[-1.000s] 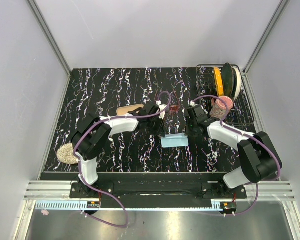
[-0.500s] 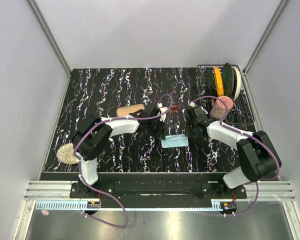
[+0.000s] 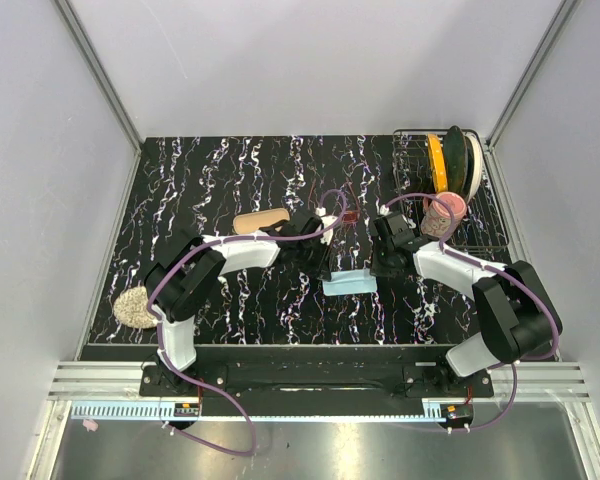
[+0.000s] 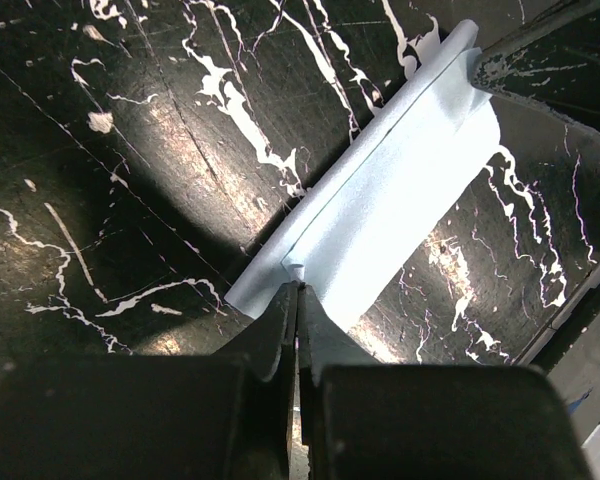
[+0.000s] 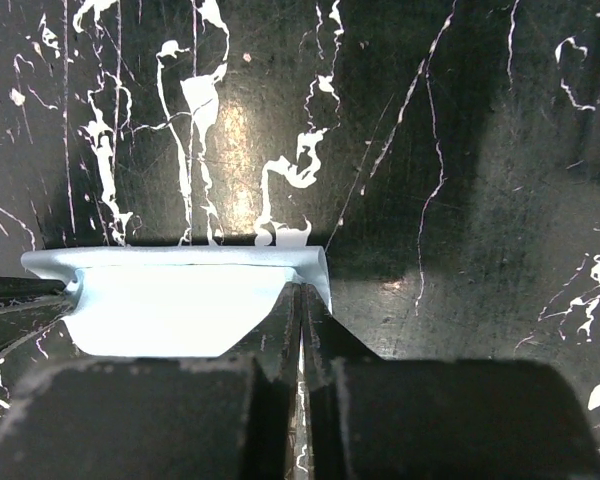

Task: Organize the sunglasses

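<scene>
Sunglasses first: the small pair with the thin red-pink frame and pink-tinted lenses lies on the black, white-veined marble-look table, at the far side of the action, between the two arms' wrists and apart from both tools. Nobody is touching it.

Down in front of it, the light blue square cloth has both arms on it. Left tool at the cloth's left end, right tool at its right end. From the left wrist camera, the left tool is pressed together, its tips pinching a raised fold of the cloth at the near edge. Over to the right wrist camera: the right tool is pressed together too, nipping the curled corner of the cloth, which is folded into a narrow strip across the table.

Off to the left, a tan oblong object sits just behind the left arm.
</scene>
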Tool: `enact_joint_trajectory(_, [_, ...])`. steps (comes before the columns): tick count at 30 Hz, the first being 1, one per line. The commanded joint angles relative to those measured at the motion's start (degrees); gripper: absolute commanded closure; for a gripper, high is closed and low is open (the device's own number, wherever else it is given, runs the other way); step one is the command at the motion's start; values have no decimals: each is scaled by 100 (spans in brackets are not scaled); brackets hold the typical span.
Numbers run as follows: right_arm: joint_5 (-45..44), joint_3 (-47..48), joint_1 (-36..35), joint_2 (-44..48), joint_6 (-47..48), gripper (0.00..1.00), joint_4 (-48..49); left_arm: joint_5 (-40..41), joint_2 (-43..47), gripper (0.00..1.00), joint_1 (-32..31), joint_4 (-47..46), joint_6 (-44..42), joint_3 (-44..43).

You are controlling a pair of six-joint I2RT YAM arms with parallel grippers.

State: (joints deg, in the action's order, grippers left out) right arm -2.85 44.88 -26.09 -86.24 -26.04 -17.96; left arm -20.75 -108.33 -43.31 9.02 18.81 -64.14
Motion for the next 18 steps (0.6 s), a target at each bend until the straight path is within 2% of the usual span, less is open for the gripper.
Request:
enact_joint_trajectory(1, [153, -15, 42, 28, -6, 94, -76, 168, 242, 97, -46, -110, -105, -28])
enact_joint_trajectory(4, [180, -23, 42, 72, -6, 86, -155, 256, 304, 84, -46, -110, -105, 7])
enact_joint_trajectory(6, [189, -41, 42, 151, -6, 79, -217, 291, 374, 72, -63, -146, -114, 50])
enact_joint_trajectory(7, [171, -41, 42, 177, -15, 75, -243, 282, 409, 68, -64, -154, -123, 77])
enact_joint_trajectory(8, [171, -41, 42, 238, -15, 66, -331, 282, 427, 66, -72, -155, -158, 94])
enact_joint_trajectory(9, [154, -58, 42, 274, -15, 64, -366, 282, 471, 60, -64, -146, -167, 103])
enact_joint_trajectory(11, [162, -85, 42, 405, -41, 60, -471, 291, 532, 57, -72, -154, -202, 156])
enact_joint_trajectory(18, [197, -111, 42, 898, -94, 56, -692, 203, 840, 49, -90, -348, -237, 437])
